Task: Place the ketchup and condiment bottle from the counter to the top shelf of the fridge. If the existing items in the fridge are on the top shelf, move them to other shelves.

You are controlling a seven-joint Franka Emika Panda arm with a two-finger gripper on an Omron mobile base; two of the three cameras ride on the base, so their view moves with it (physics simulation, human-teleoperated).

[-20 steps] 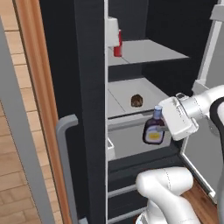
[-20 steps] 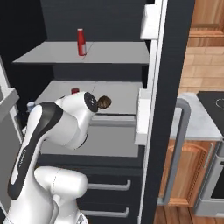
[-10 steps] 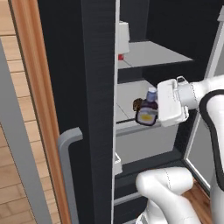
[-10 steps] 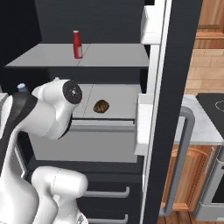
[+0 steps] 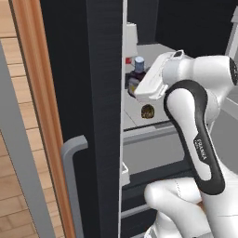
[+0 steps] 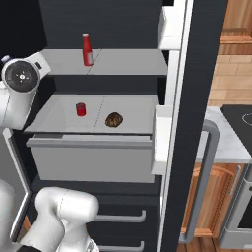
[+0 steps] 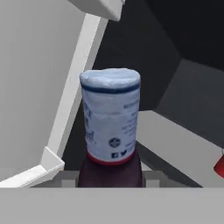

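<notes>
My gripper (image 7: pixel 109 178) is shut on the condiment bottle (image 7: pixel 111 120), a dark bottle with a pale cap and a blue-white label. In the left base view the condiment bottle (image 5: pixel 137 70) hangs upright in the gripper (image 5: pixel 141 86) at the front left of the fridge's top shelf (image 5: pixel 160 52), beside the door edge. The ketchup (image 6: pixel 87 49) stands upright on the top shelf (image 6: pixel 128 62). One shelf down (image 6: pixel 64 115) sit the existing items, a red can (image 6: pixel 80 109) and a brown lumpy thing (image 6: pixel 114 119). A red shape (image 7: pixel 220 166) shows at the hand view's right edge.
The black fridge door (image 5: pixel 88 107) with its grey bar handle (image 5: pixel 72 181) stands close on the left. White door bins (image 6: pixel 161 140) line the right door. Grey drawers (image 6: pixel 93 157) lie below the shelves. The marbled counter (image 6: pixel 221 145) and black stovetop (image 6: pixel 241 115) are to the right.
The arm has lifted the condiment bottle from below the middle shelf up to the top shelf's height. Both base views have shifted, so the cameras moved too.
</notes>
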